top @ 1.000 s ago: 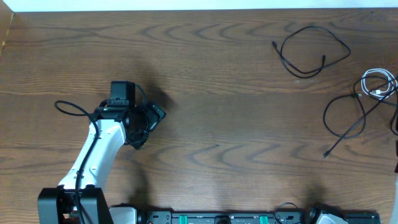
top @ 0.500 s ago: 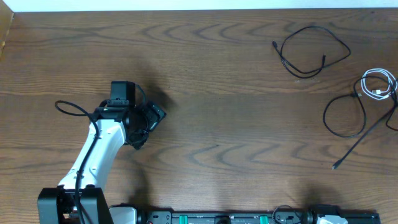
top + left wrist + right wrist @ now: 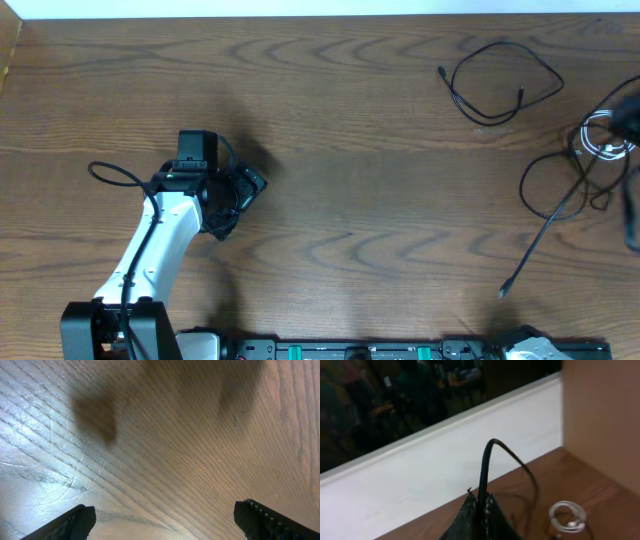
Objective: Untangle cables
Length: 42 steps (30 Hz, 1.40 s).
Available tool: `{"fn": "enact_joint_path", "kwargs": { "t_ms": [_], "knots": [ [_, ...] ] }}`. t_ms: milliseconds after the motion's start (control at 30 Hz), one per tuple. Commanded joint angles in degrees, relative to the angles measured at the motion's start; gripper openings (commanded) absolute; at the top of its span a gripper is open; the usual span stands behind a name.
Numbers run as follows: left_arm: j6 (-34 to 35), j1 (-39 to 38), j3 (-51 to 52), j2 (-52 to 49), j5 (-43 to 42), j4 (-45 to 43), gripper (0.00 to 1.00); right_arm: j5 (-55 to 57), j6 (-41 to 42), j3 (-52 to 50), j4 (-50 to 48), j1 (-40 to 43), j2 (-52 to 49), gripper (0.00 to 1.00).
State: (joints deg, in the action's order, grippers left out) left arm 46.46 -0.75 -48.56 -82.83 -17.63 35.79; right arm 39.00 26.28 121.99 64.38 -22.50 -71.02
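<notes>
right gripper pinches 1 black cable; white cable coiled, probably just beside it; left gripper spread above table.

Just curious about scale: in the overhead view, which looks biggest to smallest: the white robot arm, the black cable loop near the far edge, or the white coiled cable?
Largest: white robot arm.
Then: black cable loop.
Smallest: white coiled cable.
The arm rises nearer the camera, which inflates it.

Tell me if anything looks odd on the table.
One black cable rises off the table, pinched in the shut right gripper at the right edge, its tail stretched straight. The white cable lies coiled beneath.
</notes>
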Motion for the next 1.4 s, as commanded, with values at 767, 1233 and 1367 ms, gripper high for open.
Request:
{"fn": "enact_joint_path", "kwargs": {
  "t_ms": [767, 1233, 1367],
  "knots": [
    [-0.4, 0.2, -0.4, 0.5, 0.8, 0.2, 0.93, -6.5, 25.9, -13.2, 27.4, -3.5, -28.2, 0.01],
    [-0.4, 0.2, -0.4, 0.5, 0.8, 0.2, 0.93, -24.0, 13.9, -22.8, 14.3, 27.8, -28.2, 0.01],
    [-0.4, 0.2, -0.4, 0.5, 0.8, 0.2, 0.93, -23.9, 13.3, -29.8, 12.6, 35.2, -28.2, 0.01]
  ]
}}
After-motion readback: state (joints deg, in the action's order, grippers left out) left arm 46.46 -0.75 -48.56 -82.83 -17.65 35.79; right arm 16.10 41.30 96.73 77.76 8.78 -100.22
